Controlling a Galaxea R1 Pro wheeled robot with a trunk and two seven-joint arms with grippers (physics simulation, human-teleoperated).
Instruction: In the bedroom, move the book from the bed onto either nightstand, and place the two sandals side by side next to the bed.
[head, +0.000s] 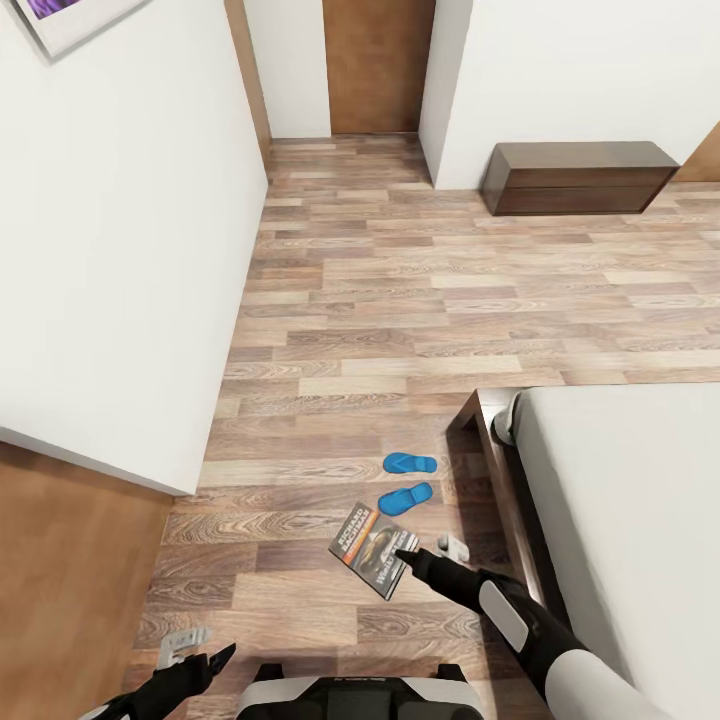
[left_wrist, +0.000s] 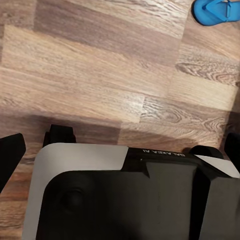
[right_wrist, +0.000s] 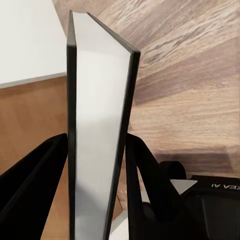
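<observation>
My right gripper (head: 408, 553) is shut on the book (head: 373, 548), a thick dark hardcover with white lettering and an orange band, held above the wood floor by the bed's foot corner. In the right wrist view the book (right_wrist: 95, 125) stands edge-on between the black fingers (right_wrist: 150, 185). Two bright-blue sandals (head: 410, 463) (head: 405, 497) lie on the floor just past the book, close to the dark bed frame (head: 495, 450). One sandal (left_wrist: 217, 11) shows beyond my open left gripper (left_wrist: 120, 147), which hangs low over my base (left_wrist: 125, 195). The nightstand is out of view.
A white wall block (head: 130, 230) stands close on the left. The pale mattress (head: 620, 520) lies on the right. A long low dark cabinet (head: 575, 175) sits against the far wall, and a wooden door (head: 378, 65) lies beyond the plank floor.
</observation>
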